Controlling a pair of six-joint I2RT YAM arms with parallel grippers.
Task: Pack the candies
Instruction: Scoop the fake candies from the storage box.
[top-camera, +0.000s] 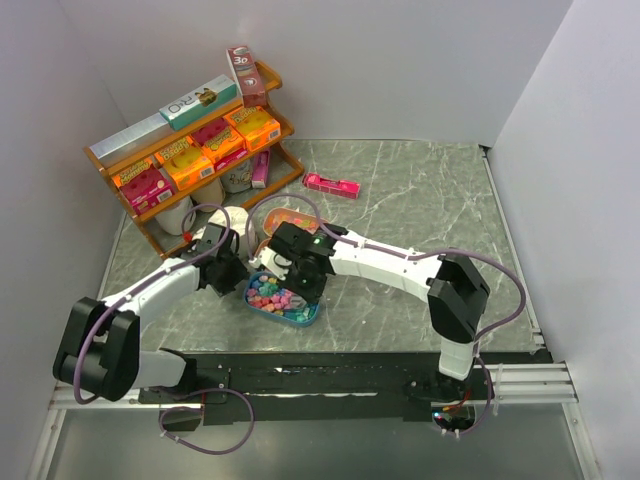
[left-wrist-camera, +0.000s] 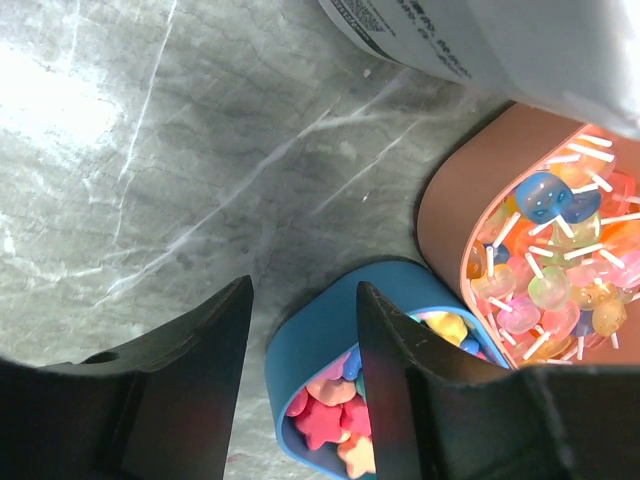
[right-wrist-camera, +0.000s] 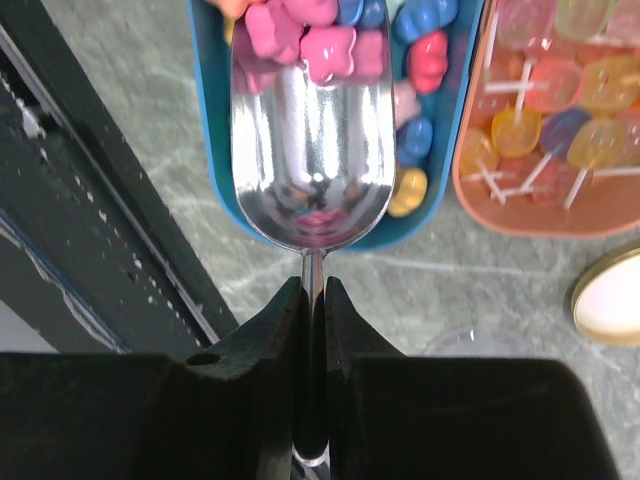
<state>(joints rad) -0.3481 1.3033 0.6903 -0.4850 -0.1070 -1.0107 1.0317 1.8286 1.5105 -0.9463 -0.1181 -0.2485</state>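
Grey table (top-camera: 420, 200): candies (right-wrist-camera: 300, 30) are being scooped from blue tray (left-wrist-camera: 300, 360), scoop (right-wrist-camera: 312, 150) handle clamped in right gripper (right-wrist-camera: 312, 300); left gripper (left-wrist-camera: 305, 290) is half open at tray rim. Level lift likely needed next.

At the bottom, the left gripper (left-wrist-camera: 305, 300) stands half open by a blue tray (left-wrist-camera: 298, 345) of candies (left-wrist-camera: 322, 422); lollipops (left-wrist-camera: 555, 275) at right.

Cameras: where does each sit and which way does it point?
Top external: above and behind both arms, looking down on them and the table.
Left wrist: on the left arm, looking down past the open left gripper at the blue tray.
Right wrist: on the right arm, looking down along the right gripper, shut on the scoop among the candies.
Shared: both wrist views show the blue tray and lollipop tray.
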